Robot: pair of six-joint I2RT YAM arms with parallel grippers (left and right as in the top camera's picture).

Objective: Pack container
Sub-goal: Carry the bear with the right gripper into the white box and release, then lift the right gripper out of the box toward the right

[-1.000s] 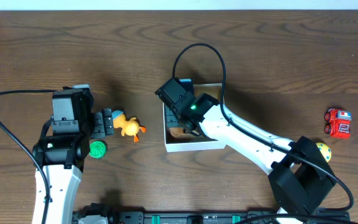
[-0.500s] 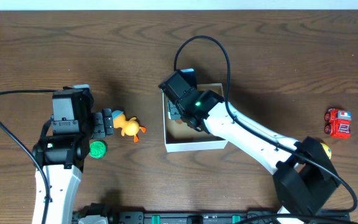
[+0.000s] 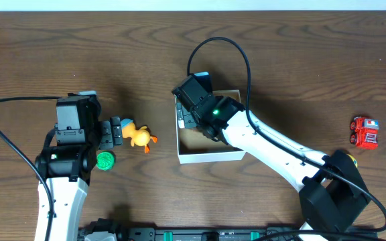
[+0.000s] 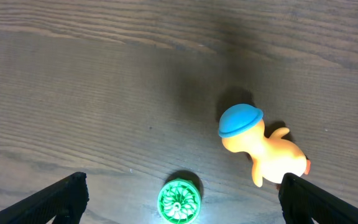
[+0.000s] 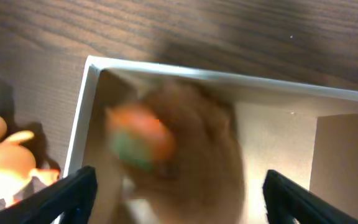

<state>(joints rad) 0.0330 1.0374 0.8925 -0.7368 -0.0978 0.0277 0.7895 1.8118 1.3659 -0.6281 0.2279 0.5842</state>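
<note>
Overhead: up to far-left corner of container with right gripper since a second ago. Left wrist: left gripper jaws spread, empty, over duck left of container. Right wrist: jaws apart; blurred brown toy inside container, probably just released.

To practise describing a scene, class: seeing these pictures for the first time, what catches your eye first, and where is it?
The open right gripper hangs over the white container at mid-scene, with a blurred brown, orange and green toy inside it. To the container's left lie an orange duck with a blue hat and a green disc; a red truck sits far right.
</note>
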